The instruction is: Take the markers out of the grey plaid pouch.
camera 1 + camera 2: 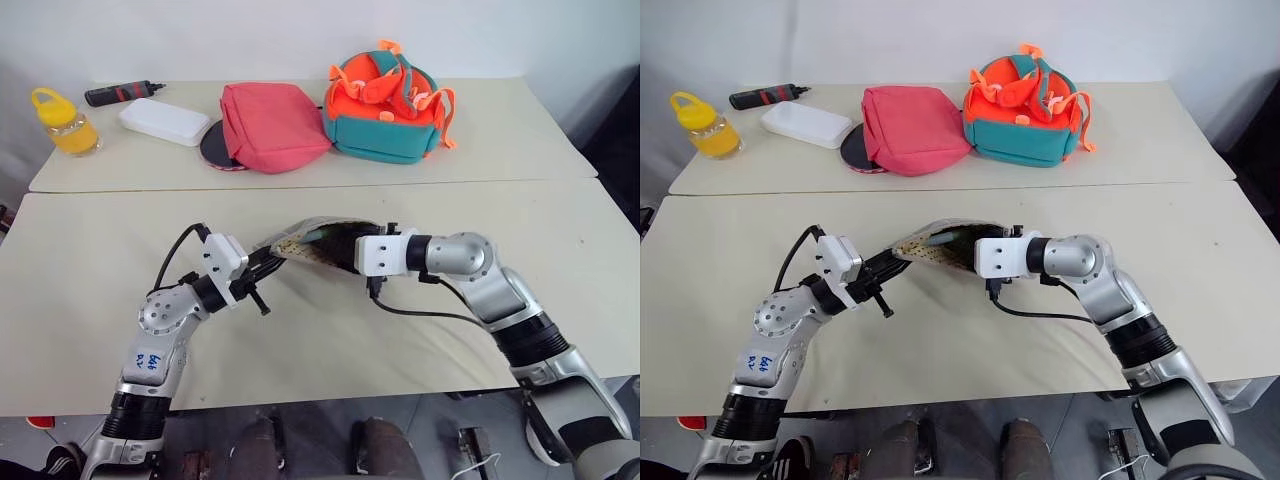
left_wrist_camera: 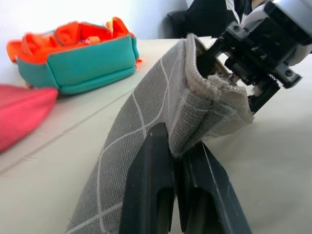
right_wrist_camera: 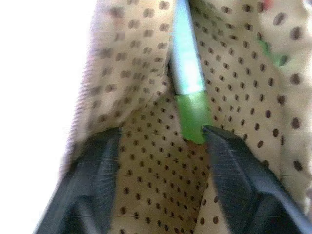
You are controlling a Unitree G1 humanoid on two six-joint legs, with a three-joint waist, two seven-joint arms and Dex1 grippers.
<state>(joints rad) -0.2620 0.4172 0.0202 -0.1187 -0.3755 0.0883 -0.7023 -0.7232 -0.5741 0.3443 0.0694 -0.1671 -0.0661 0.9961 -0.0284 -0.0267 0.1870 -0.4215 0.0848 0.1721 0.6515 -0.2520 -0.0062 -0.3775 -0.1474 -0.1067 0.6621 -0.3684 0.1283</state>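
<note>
Left pincer (image 2: 178, 161) clamped shut on edge of grey plaid pouch (image 2: 146, 131), held above tabletop (image 1: 90, 260). Right pincer (image 3: 161, 146) inside mouth, fingers apart, gripping nothing. Green marker (image 3: 187, 73) lay in dotted lining, smooth, slim; not out. Red marker unseen. Fabric coarse, woven.

Markings: none legible.
Blue handwritten marks on the left arm (image 1: 148, 362) cannot be made out; no other text seen.
</note>
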